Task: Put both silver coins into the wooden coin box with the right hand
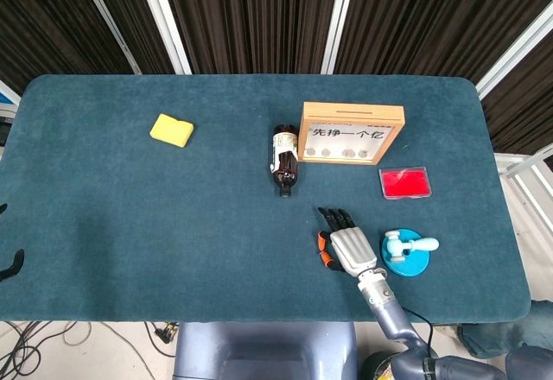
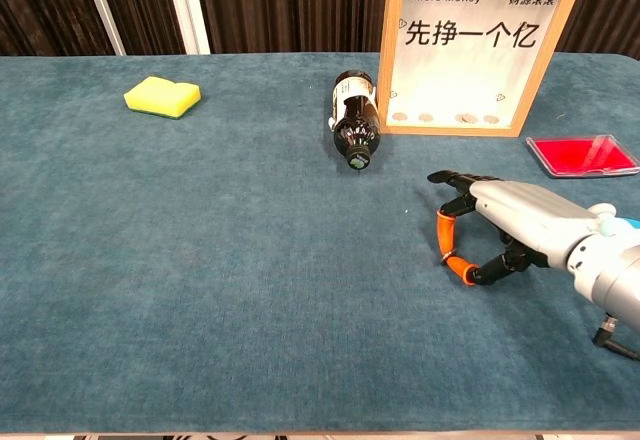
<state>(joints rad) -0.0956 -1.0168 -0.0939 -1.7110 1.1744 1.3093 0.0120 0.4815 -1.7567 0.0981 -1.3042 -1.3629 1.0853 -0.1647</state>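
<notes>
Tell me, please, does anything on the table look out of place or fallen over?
Yes: the brown bottle lies on its side left of the wooden coin box, mouth toward the robot. Nothing looks spilled.

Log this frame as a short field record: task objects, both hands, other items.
coin box: wooden coin box upright at table's far side, coins visible inside along the bottom
loose coins: none discernible
right hand: right hand low over the cloth, thumb and finger tips close; held coin cannot be confirmed
left hand: only fingertips in view, at the left edge
others: brown bottle lying down, yellow sponge, red case
</notes>
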